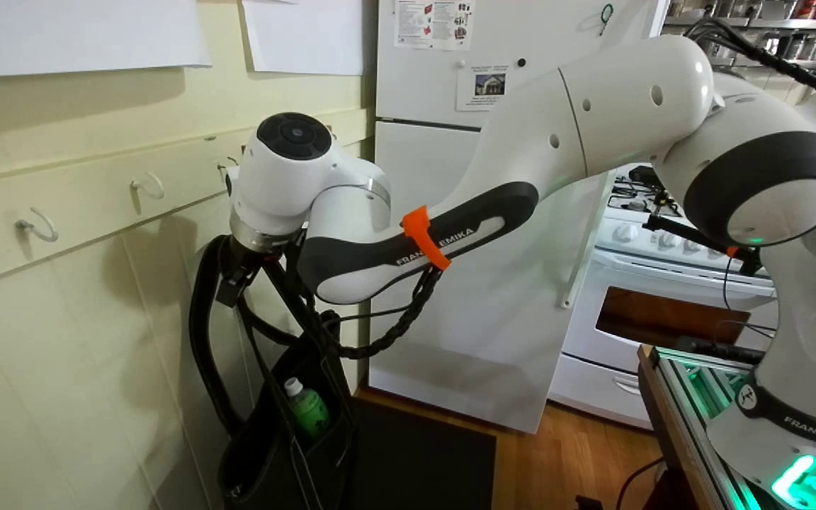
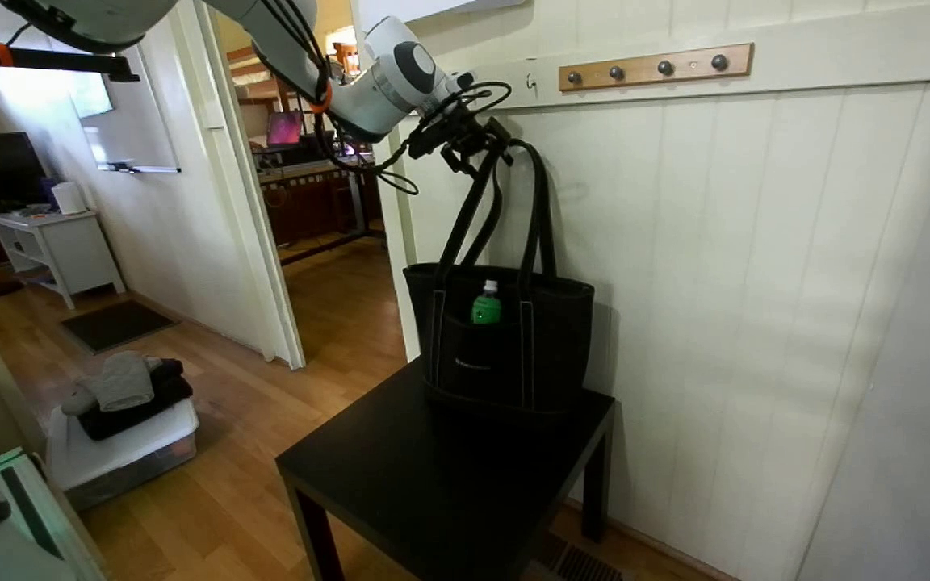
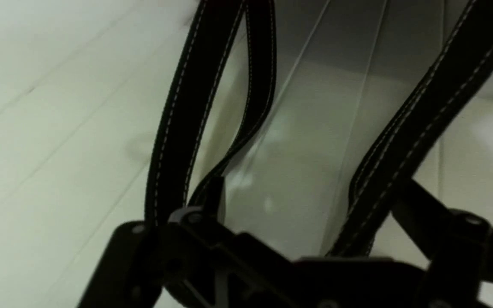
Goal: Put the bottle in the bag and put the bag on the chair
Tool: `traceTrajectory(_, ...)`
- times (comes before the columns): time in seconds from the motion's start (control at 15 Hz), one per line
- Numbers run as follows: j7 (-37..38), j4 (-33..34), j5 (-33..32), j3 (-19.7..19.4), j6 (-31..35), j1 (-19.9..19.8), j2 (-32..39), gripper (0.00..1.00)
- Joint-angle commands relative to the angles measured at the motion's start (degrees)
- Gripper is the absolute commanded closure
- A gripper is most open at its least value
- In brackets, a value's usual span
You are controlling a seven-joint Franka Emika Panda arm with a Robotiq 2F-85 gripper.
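The black bag (image 2: pixel 505 363) stands upright at the wall-side end of the black chair seat (image 2: pixel 425 476), which looks like a low table. Dark on dark hides whether its base fully rests there. The bag (image 1: pixel 316 453) and dark seat (image 1: pixel 429 453) also show in an exterior view. The green bottle (image 2: pixel 486 308) with its white cap sticks out of the front pocket, also seen in the view with the bottle (image 1: pixel 307 409). My gripper (image 2: pixel 491 145) is above the bag at its raised handles. In the wrist view the fingers (image 3: pixel 313 192) are wide apart, with black handle straps (image 3: pixel 182 115) running past both.
A cream panelled wall (image 2: pixel 715 282) is close behind the bag and gripper. Hooks (image 1: pixel 38 225) and a wooden peg rail (image 2: pixel 659 68) are on it. A white fridge (image 1: pixel 450 304) and stove stand beyond the arm. A plastic box (image 2: pixel 126 460) with clothes is on the floor.
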Motion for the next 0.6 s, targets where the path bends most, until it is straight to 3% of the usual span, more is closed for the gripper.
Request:
traceTrajectory(0.0,-0.58,0.67,-0.58,8.15,-3.80,-5.19,-2.17,0.00)
traceTrajectory(0.27,-3.06,-1.09,1.82,15.65,-6.88,-9.43,-4.77,0.00)
traceTrajectory(0.53,-2.41,-3.44,1.28,18.94,-14.21,-10.65,-7.59,0.00)
